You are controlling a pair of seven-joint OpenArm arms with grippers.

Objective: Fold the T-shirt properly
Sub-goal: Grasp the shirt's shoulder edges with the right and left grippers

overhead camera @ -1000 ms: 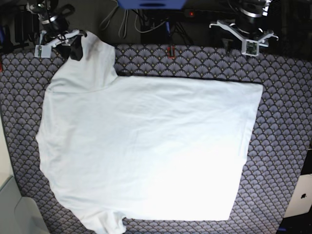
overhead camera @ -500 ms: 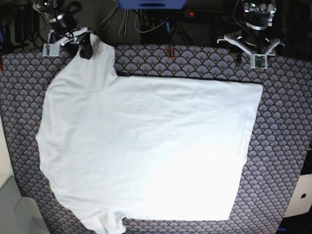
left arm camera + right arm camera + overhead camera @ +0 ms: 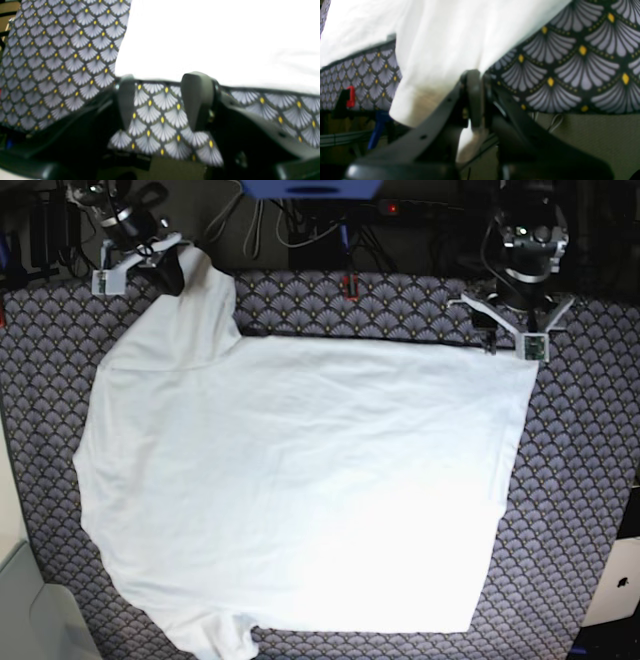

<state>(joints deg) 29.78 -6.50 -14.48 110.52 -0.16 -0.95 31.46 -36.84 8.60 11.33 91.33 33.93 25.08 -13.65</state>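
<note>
The white T-shirt [image 3: 300, 480] lies spread flat on the patterned tablecloth [image 3: 580, 440], with one sleeve [image 3: 205, 305] stretched toward the back left. My right gripper [image 3: 175, 277] is shut on that sleeve's end. In the right wrist view the jaws [image 3: 474, 97] pinch the white cloth [image 3: 440, 45] near its hem, at the table's back edge. My left gripper [image 3: 498, 337] hovers at the shirt's back right corner [image 3: 525, 365]. In the left wrist view it [image 3: 162, 80] is open and empty over bare tablecloth, with the shirt's edge [image 3: 212, 50] just beyond the fingertips.
A red clip [image 3: 350, 285] sits at the table's back edge and also shows in the right wrist view [image 3: 350, 93]. Cables and a power strip [image 3: 300, 230] run behind the table. A pale bin [image 3: 30, 610] stands at the front left.
My left arm has come down and forward from behind the table to the shirt's back right corner. My right gripper has shifted slightly and closed on the sleeve.
</note>
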